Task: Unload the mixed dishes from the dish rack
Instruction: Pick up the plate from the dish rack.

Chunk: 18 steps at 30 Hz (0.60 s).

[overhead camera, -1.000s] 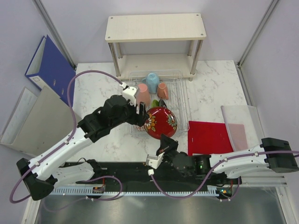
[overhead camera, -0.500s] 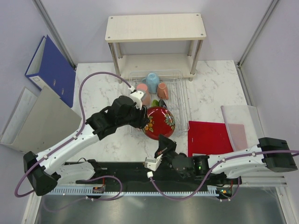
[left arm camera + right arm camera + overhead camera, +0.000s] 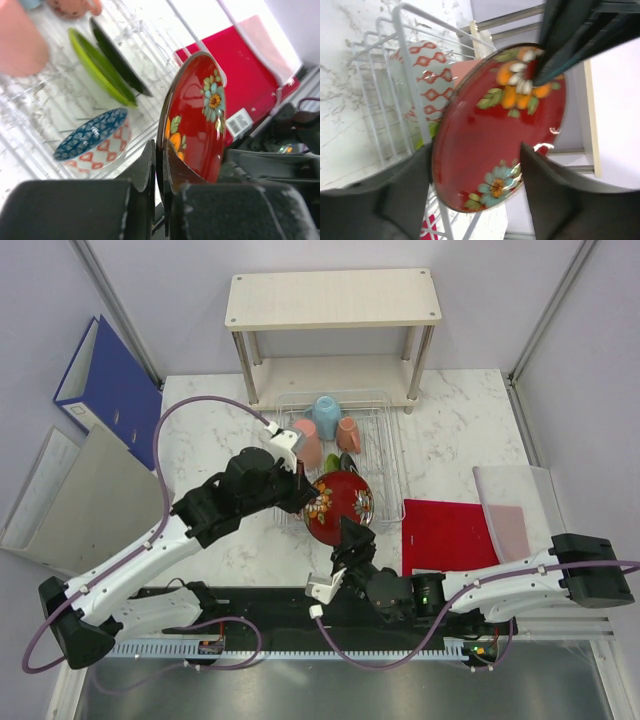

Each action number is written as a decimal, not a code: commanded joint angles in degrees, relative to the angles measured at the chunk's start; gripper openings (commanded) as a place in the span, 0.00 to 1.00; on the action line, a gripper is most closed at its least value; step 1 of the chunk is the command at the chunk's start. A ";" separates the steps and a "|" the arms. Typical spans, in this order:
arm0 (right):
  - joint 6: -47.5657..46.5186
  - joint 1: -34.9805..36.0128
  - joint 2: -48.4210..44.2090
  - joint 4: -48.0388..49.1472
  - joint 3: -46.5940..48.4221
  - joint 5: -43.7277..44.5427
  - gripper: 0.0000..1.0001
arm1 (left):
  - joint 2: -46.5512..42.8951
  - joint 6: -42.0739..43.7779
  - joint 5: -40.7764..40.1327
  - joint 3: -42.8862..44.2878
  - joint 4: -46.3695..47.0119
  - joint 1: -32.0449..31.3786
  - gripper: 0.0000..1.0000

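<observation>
The red flowered plate (image 3: 340, 502) (image 3: 200, 115) (image 3: 492, 135) hangs on edge over the near end of the silver dish rack (image 3: 392, 455). My left gripper (image 3: 303, 486) (image 3: 161, 167) is shut on its rim. My right gripper (image 3: 349, 536) (image 3: 475, 150) is open, one finger on each side of the plate. In the rack stand a pink cup (image 3: 307, 442), a light blue cup (image 3: 326, 410), a terracotta mug (image 3: 348, 433), a lime-green plate (image 3: 100, 67), a dark plate (image 3: 120, 57) and a red-white and blue bowl (image 3: 95, 140) (image 3: 427, 75).
A beige two-tier wooden shelf (image 3: 332, 300) stands behind the rack. A red mat (image 3: 450, 535) and a clear tray (image 3: 515, 502) lie to the right. A blue binder (image 3: 108, 380) and grey folders lie off the table's left side.
My left gripper has closed on the red plate's rim. My right gripper has opened and let go of the plate, which sits slightly lower and nearer than before.
</observation>
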 commanded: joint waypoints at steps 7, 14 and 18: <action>35.38 -0.94 -9.03 -2.27 13.22 7.51 0.98 | -1.89 0.60 -11.24 2.68 -2.60 0.37 0.02; 57.50 -3.68 -26.13 -9.77 15.52 13.49 0.98 | -1.63 -5.64 -17.76 8.93 -5.32 9.76 0.02; 60.16 -3.68 -36.97 -4.92 8.94 18.77 0.98 | -2.24 -13.90 -12.06 8.15 -5.33 23.73 0.02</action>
